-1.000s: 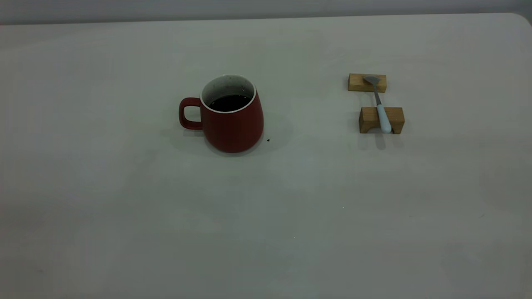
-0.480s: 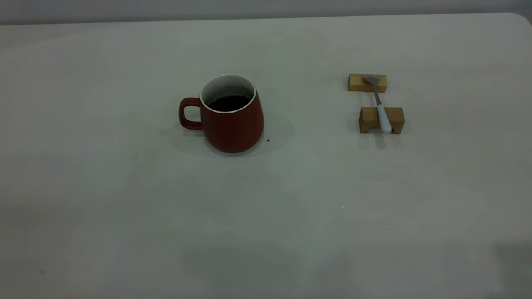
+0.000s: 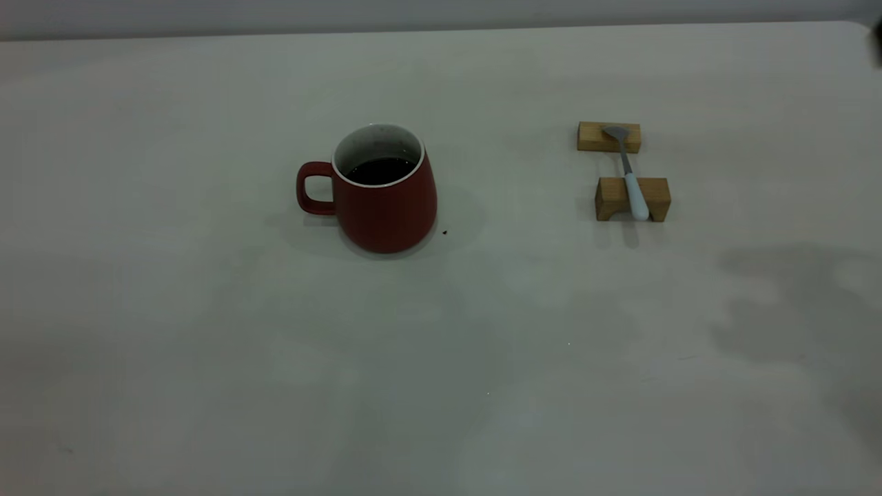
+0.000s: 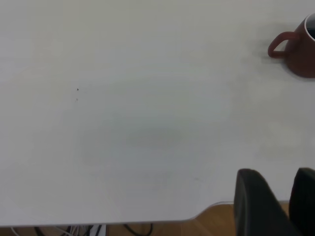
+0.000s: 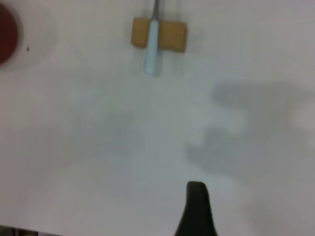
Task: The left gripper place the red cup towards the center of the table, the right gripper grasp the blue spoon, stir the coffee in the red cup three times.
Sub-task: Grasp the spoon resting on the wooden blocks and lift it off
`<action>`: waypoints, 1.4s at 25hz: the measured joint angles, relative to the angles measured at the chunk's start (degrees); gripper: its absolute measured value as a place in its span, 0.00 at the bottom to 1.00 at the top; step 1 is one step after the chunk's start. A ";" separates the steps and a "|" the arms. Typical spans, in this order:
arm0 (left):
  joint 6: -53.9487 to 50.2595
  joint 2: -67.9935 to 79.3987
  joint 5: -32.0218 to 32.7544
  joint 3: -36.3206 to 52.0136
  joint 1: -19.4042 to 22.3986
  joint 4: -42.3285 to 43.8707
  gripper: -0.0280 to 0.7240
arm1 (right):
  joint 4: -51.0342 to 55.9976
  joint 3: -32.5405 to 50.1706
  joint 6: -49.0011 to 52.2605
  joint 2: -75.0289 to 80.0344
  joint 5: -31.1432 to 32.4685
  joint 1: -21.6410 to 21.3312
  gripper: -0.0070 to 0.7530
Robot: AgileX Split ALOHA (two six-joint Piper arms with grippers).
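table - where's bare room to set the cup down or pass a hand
The table is bare in front of the red cup and left of its handle, and between the cup and the blue spoon. It is crowded only at the spoon's two wooden blocks.

Spoon (image 5: 153, 58) is lying across a wooden block (image 5: 170, 34), pale handle overhanging onto the bench (image 5: 98, 147). Cup (image 5: 7, 33) edge is showing well apart from it. One dark finger (image 5: 197, 209) of the right gripper is visible.

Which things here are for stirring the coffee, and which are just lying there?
For the job: red cup, coffee, blue spoon, table.
Just there: two wooden blocks holding up the spoon, a dark crumb beside the cup.
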 joint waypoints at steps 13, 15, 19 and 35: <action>0.00 0.00 0.00 0.00 0.00 0.00 0.36 | -0.72 -20.08 -1.13 32.94 3.02 9.09 0.88; 0.00 0.00 0.00 0.00 0.00 0.00 0.36 | -0.72 -22.07 -1.13 35.96 3.75 9.09 0.88; 0.00 0.00 0.00 0.00 0.00 0.00 0.36 | -0.67 -25.37 -1.78 40.70 4.16 9.09 0.88; 0.00 0.00 0.00 0.04 0.00 0.00 0.36 | -0.67 -35.98 -3.66 50.23 5.40 10.80 0.86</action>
